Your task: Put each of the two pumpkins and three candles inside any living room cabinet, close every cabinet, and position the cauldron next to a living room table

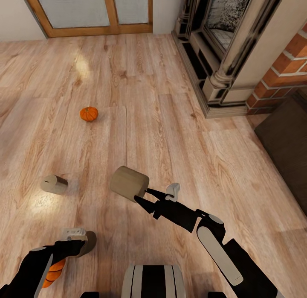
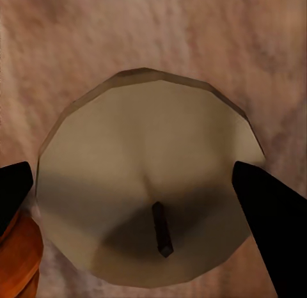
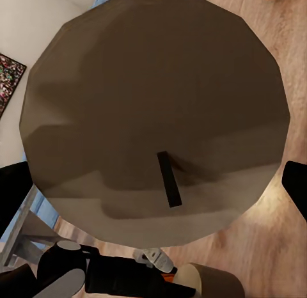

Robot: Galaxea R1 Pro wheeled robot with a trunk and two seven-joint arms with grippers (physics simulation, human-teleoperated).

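Observation:
My right gripper [image 1: 143, 194] is shut on a beige candle [image 1: 128, 183] and holds it above the wood floor; its wick end [image 3: 169, 180] faces the right wrist camera. Low at the front left, my left gripper [image 1: 76, 242] has its fingers [image 2: 268, 227] pressed on both sides of a second candle [image 2: 147, 176] that stands on the floor. An orange pumpkin [image 1: 54, 270] lies right beside that candle, partly under my left arm. A third candle [image 1: 54, 184] stands upright to the left. Farther ahead sits the other pumpkin [image 1: 89, 114].
A dark ornate fireplace surround [image 1: 221, 54] with red brick [image 1: 290, 63] stands at the back right. A dark brown block [image 1: 285, 135] runs along the right edge. A wood-framed glass door [image 1: 89, 12] is at the back. Bare floor lies between.

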